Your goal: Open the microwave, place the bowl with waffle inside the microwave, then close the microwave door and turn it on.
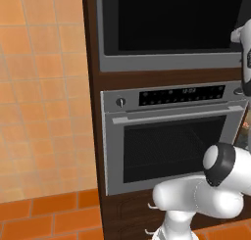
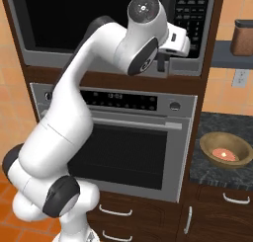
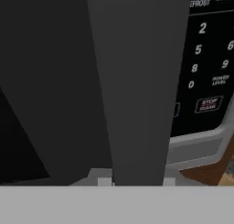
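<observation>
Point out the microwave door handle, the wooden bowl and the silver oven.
microwave door handle [image 3: 137, 81], hand view, middle of the dark bar.
wooden bowl [image 2: 210, 143], right base view, left rim.
silver oven [image 1: 171, 148], left base view, door window.

microwave keypad [image 3: 205, 58] digits 2, 5, 6, 8, 9, 0, "STOP CLEAR"

a kitchen: a built-in microwave [image 2: 99, 23] above a silver oven [image 2: 123, 142], beside a dark stone counter [image 2: 217, 174].

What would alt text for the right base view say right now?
The white arm reaches up so its gripper is at the microwave door handle, beside the keypad; the door looks shut. Below is the silver oven, and a wooden bowl sits on the dark counter at right.
</observation>
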